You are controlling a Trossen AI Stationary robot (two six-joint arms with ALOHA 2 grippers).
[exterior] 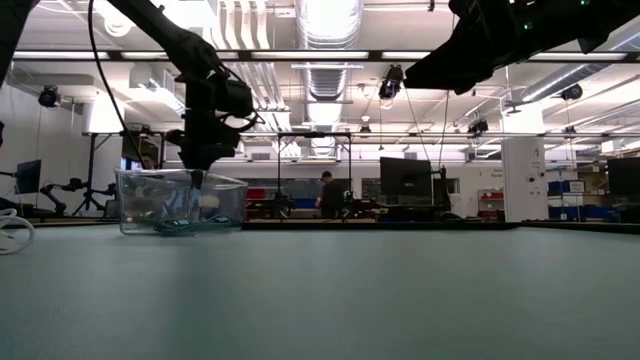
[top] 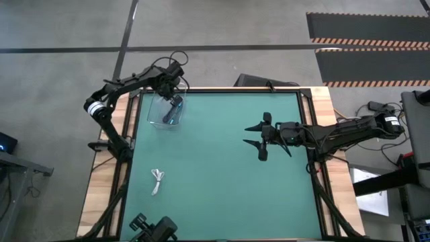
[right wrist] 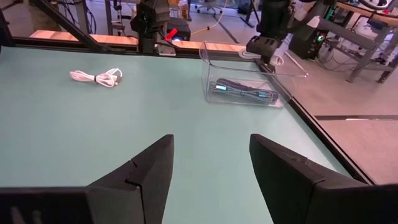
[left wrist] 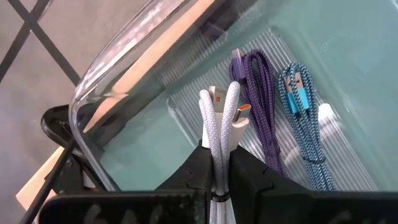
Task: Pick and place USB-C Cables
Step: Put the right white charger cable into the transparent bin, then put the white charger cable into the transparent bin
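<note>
My left gripper (left wrist: 219,155) is at the table's far left corner, over a clear plastic bin (top: 156,115), and is shut on a white USB-C cable bundle (left wrist: 219,118). A dark purple cable (left wrist: 261,93) and a teal cable (left wrist: 301,106) lie side by side on the bin's floor. The second white cable (top: 156,180) lies on the green mat toward the near left, also seen as a white bundle (right wrist: 96,78) in the right wrist view. My right gripper (top: 259,140) hovers open over the table's right half and touches nothing. My left gripper pinches the white bundle's middle (left wrist: 217,177) between its two fingers, coming from above and pointing down into the bin. The bundle lies along the fingers, and its looped end with the connectors (left wrist: 239,115) sticks out past the fingertips. Whether that end touches the bin's floor I cannot tell.
The bin's clear walls (exterior: 180,205) stand close around my left gripper (exterior: 198,150). The table's wooden rim (top: 316,94) frames the green mat. A black camera mount (top: 151,228) sits at the near edge. Open mat lies between the two arms.
</note>
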